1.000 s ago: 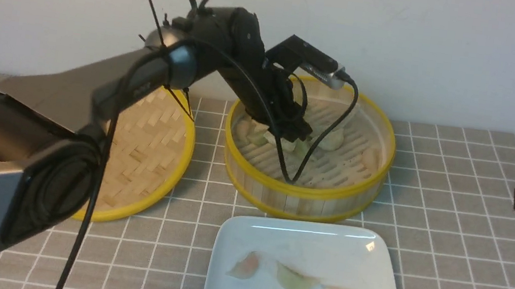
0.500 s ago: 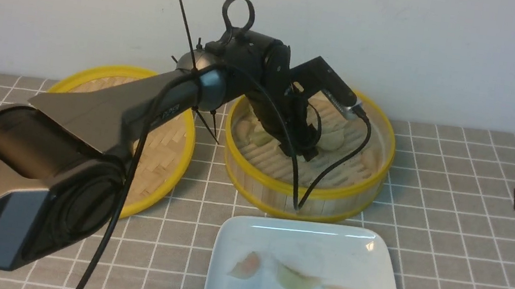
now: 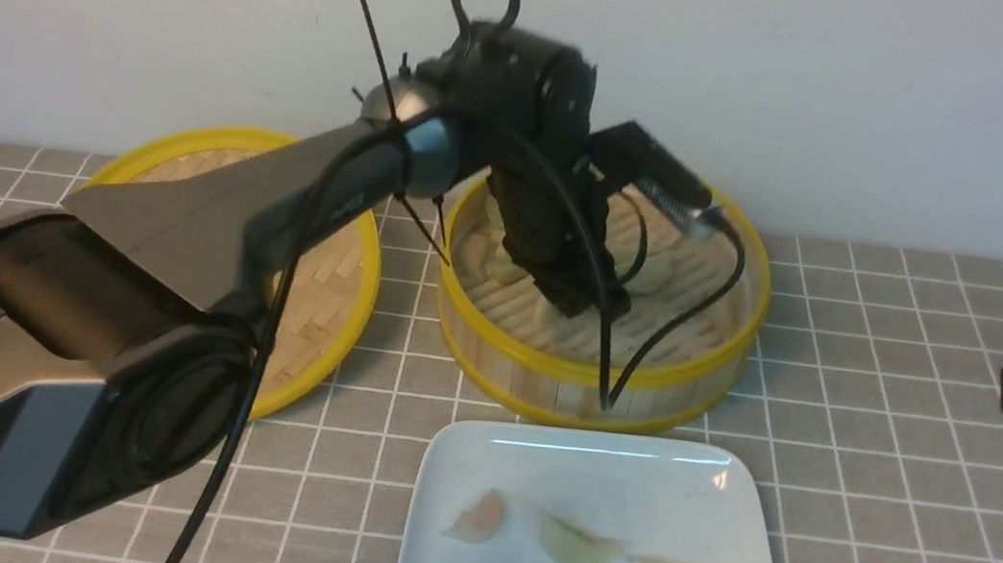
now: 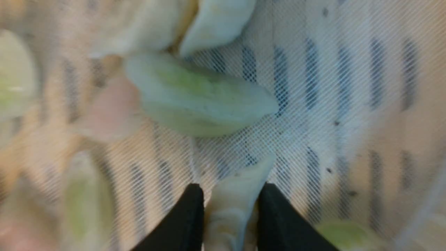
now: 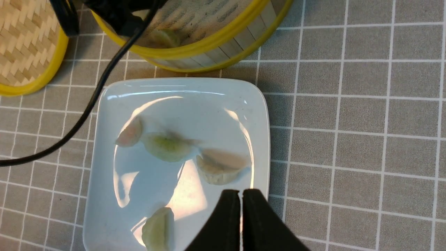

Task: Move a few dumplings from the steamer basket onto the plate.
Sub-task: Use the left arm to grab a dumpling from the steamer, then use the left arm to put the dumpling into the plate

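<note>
In the front view the basket (image 3: 691, 384) stands in the upper middle of the frame on the grey checked surface (image 3: 874, 466). The plate (image 3: 587, 440) lies just below it at the lower middle, near it but not touching. The flat lid (image 3: 327, 278) lies left of the basket, partly behind the left arm. The left tool (image 3: 584, 304) reaches down inside the basket. In the left wrist view its two black fingers (image 4: 184, 223) are closed on a pale dumpling (image 4: 238, 181), one finger on each side. The tip of this dumpling sticks out past them over the white mesh (image 4: 331, 104) on the basket floor; whether it touches the mesh I cannot tell. A green dumpling (image 4: 198, 101) lies in the middle of that frame, apart from the held one, and more dumplings (image 4: 139, 24), blurred, crowd the upper left. The right tool (image 5: 240, 195) shows at the lower middle of the right wrist view, in front of the plate's rim, with its fingers pressed together and nothing between them. On the plate there, a pink dumpling (image 5: 129, 132), a light green dumpling (image 5: 167, 146) and a cream dumpling (image 5: 219, 167) lie in a row across the middle. A fourth dumpling (image 5: 158, 228) lies at the bottom edge of the frame.
</note>
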You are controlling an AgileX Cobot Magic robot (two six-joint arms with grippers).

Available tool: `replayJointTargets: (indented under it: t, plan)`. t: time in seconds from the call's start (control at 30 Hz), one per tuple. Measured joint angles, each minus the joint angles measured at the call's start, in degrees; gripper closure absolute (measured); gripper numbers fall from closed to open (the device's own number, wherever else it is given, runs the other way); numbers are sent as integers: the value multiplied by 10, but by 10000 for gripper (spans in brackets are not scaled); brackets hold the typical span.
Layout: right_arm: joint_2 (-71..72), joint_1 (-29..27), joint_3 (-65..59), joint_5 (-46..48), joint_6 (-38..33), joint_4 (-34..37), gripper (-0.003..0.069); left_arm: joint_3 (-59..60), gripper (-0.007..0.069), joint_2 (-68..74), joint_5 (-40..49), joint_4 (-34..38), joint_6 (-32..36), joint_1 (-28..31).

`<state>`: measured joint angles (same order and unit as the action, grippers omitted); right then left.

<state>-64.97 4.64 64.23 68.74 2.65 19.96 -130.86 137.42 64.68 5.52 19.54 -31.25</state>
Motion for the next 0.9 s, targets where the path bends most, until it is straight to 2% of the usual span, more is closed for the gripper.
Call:
replayJointTargets:
  t: [0.1,0.27,0.37,0.43,0.47,0.5,0.6,0.73,0.9]
  plan:
    - [0,0,0,2,0,0,659,-52,449,-24,49,-1,-10,0]
    - [0,0,0,5,0,1,659,-50,449,-100,59,17,-39,0]
    - [0,0,0,5,0,2,659,22,449,-168,59,39,-46,-1]
    - [0,0,0,5,-2,2,659,133,449,-238,59,58,-47,-7]
    - [0,0,0,5,-2,2,659,142,449,-243,59,60,-47,-7]
    - [0,0,0,5,-4,2,659,220,449,-277,60,79,-47,-12]
    - [0,0,0,0,-17,2,659,307,449,-294,65,106,-45,-19]
    - [0,0,0,-9,-33,2,659,376,449,-278,63,119,-35,-32]
    - [0,0,0,-30,-48,2,659,392,442,-229,54,121,-28,-58]
